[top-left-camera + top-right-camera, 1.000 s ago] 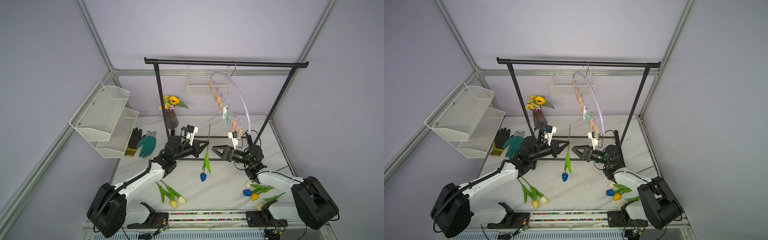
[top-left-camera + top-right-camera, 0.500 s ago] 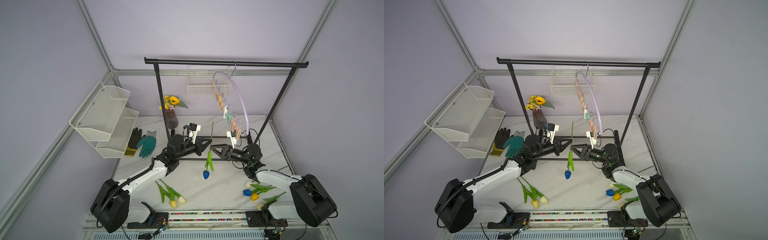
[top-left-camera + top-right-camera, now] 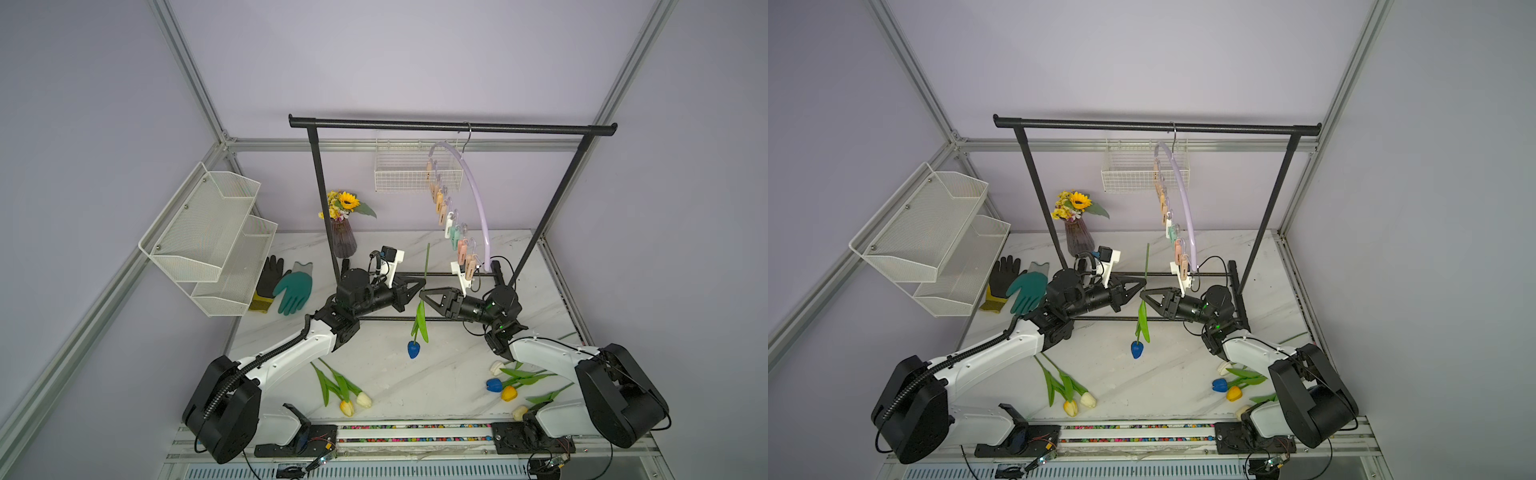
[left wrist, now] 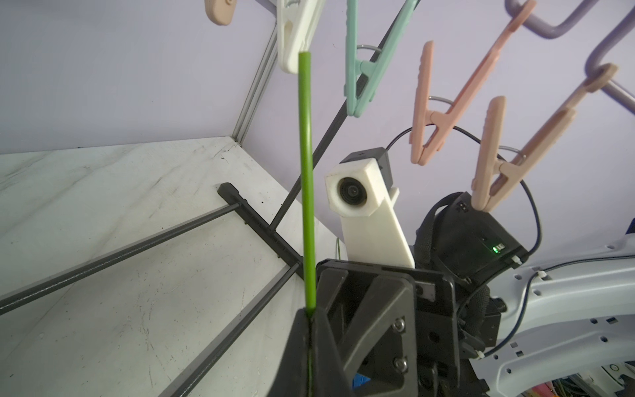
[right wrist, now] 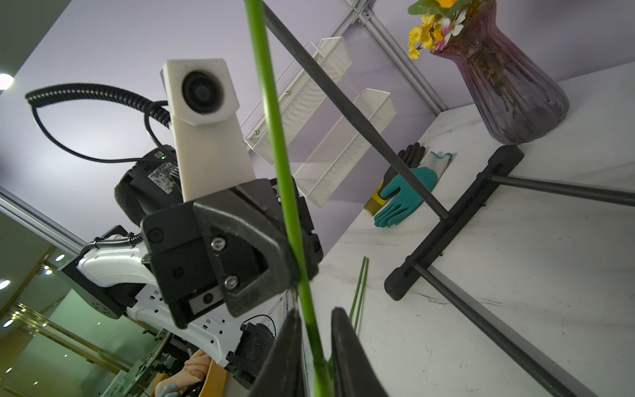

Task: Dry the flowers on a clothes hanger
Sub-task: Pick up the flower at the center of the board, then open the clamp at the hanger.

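Inverted blue tulip (image 3: 419, 322) near low end of clothes hanger (image 3: 478, 199): L end effector (image 4: 309, 314) clamped on stem; R end effector (image 5: 314, 311) jaws slightly apart round stem.

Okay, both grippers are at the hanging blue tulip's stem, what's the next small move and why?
Probably close the right gripper fully on the tulip stem: its fingers flank the stem with a gap showing on one side, while the left gripper is already shut on it just above.
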`<action>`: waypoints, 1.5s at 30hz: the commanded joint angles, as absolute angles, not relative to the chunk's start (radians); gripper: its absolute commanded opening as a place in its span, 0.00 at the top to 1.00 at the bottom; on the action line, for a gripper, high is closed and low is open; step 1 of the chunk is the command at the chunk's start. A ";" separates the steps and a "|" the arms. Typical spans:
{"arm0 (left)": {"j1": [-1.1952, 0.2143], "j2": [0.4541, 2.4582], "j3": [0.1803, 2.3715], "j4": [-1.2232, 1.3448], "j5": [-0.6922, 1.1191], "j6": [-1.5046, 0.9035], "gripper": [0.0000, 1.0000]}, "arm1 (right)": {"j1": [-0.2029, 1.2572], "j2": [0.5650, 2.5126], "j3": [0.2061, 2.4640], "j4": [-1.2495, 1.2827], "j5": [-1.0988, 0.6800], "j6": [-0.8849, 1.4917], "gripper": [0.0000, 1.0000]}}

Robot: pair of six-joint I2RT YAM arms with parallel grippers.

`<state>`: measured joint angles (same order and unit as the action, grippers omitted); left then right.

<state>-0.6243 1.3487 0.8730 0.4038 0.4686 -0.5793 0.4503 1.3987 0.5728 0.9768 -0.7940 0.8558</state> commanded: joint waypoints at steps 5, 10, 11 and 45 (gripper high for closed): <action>-0.629 1.341 0.906 0.444 0.562 -0.643 1.00 | 0.456 1.384 0.600 0.976 -0.793 0.827 0.95; -0.629 1.325 0.927 0.364 0.530 -0.587 0.75 | 0.456 1.347 0.600 0.889 -0.769 0.754 1.00; -0.627 1.315 0.932 0.347 0.511 -0.570 0.68 | 0.457 1.325 0.600 0.835 -0.752 0.716 1.00; -0.465 1.513 1.440 0.011 0.393 -0.230 0.37 | 0.366 1.578 1.380 -0.055 0.408 0.318 1.00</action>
